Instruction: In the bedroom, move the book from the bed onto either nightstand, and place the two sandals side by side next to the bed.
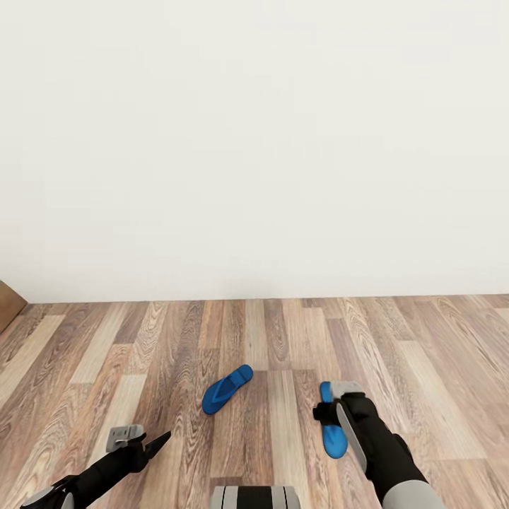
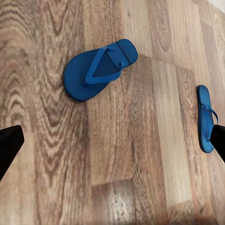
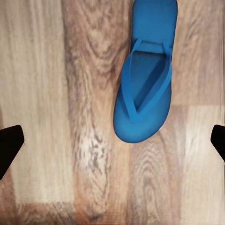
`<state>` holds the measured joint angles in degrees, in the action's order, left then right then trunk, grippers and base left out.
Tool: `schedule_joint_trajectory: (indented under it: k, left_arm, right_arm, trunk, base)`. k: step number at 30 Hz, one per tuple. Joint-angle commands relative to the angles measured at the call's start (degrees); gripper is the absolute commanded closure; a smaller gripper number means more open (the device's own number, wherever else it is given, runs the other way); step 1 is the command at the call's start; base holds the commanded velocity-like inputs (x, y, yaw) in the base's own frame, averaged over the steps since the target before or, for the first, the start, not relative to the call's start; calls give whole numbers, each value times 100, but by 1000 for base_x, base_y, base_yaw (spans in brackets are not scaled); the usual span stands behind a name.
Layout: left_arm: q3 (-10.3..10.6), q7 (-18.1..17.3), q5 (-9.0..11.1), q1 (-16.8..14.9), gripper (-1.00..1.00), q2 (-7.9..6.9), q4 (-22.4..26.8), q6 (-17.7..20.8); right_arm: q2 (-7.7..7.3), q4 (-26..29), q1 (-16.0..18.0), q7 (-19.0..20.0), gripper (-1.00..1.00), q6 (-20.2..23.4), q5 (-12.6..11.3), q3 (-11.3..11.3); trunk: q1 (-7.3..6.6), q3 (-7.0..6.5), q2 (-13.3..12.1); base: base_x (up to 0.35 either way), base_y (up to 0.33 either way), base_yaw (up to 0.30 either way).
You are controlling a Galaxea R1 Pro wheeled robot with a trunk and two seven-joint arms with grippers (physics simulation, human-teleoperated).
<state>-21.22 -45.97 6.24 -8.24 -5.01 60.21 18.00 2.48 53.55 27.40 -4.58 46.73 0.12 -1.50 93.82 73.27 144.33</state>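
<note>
Two bright blue sandals are lying strap-up on the light-brown plank floor point(image 1: 141, 353), well apart from each other, in front of a plain white wall point(image 1: 254, 141). The left sandal point(image 1: 227, 389) is resting at an angle, one end pointing toward the far right. The right sandal point(image 1: 331, 424) is lying roughly straight, running from near to far, and the robot's right arm is partly covering it in the head view.

The right gripper point(image 1: 332, 408) is hovering directly over that right sandal, with its fingers spread wide; in the right wrist view both dark fingertips point(image 3: 10, 145) are sitting far out at the edges, with the sandal point(image 3: 143, 89) between them and nothing held. The left gripper point(image 1: 141, 438) is hanging above bare floor, nearer and to the left of the left sandal, its fingers likewise spread and empty. A brown wooden edge point(image 1: 8, 302) is showing at the far left, possibly furniture.
</note>
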Motion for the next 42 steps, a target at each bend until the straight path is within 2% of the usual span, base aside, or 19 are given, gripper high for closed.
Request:
schedule_joint_trajectory:
  k: [1, 10, 21, 34, 42]
  left_arm:
    - [-5, -16, 44, -2, -100, 0, 0, 54]
    - [-5, -23, 44, -2, -100, -1, 0, 54]
    - [-5, -19, 44, -2, -100, -5, 0, 54]
    - [-5, -15, 44, -2, -100, -8, 0, 54]
    - [-5, -17, 44, -2, -100, -7, 0, 54]
  right_arm:
    - [-1, 39, 2, -26, -100, 28, -3, -6]
    - [-30, 92, 2, -34, -100, 20, 1, 3]
    - [-357, 94, 2, -34, -100, 12, -1, 9]
    - [-356, 94, 2, -26, -100, 20, -12, 0]
    - [-354, 86, 2, -26, -100, 20, -3, 0]
  trunk:
    - [-1, 4, 2]
    - [-1, 4, 2]
    - [-1, 4, 2]
    - [-1, 4, 2]
    - [-1, 4, 2]
  base:
    - [0, 0, 0]
    - [0, 0, 0]
    - [0, 0, 0]
    - [4, 0, 0]
    - [155, 0, 0]
